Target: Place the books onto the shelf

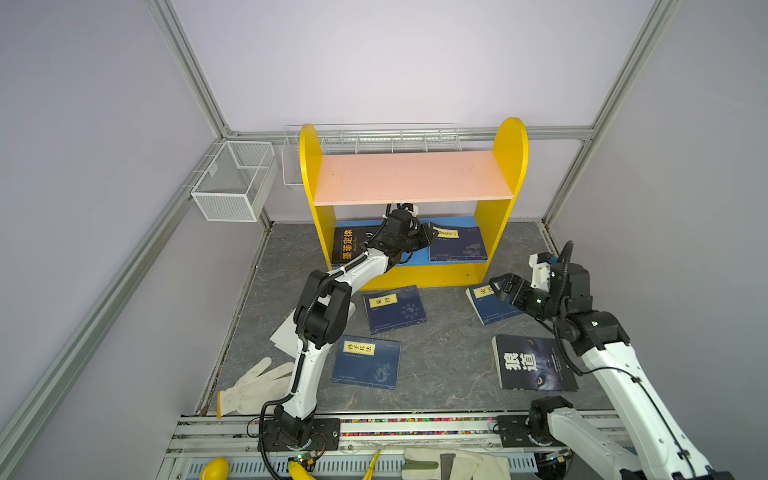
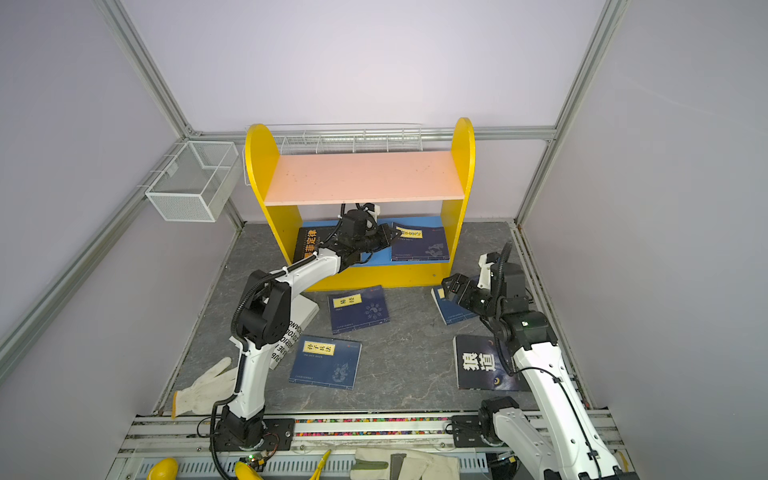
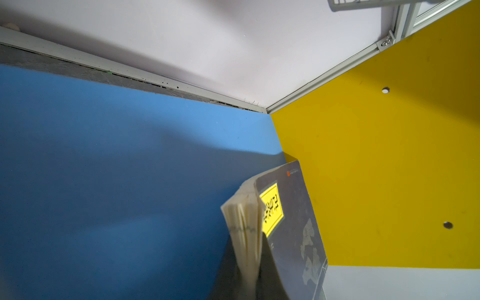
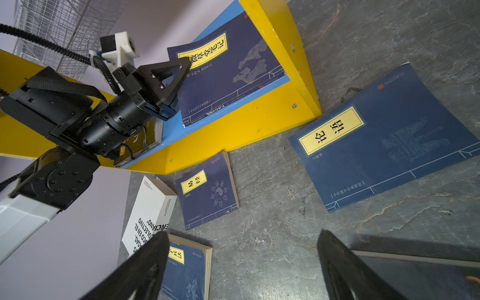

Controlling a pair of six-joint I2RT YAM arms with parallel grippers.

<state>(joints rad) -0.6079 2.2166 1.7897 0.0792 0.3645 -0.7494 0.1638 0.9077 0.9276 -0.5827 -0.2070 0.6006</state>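
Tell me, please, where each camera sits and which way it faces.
Both top views: high at the front, looking down on the shelf, left gripper and right gripper.
Left wrist: inside the lower tier, facing its back corner; its dark fingers clamp a navy book.
Right wrist: above the table, facing the loose books and shelf; its open fingers frame the view.
Shared: both wrist views show that navy book.

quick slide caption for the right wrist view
Left fingers shut on a navy book on the shelf; open right fingers over more books on the floor.
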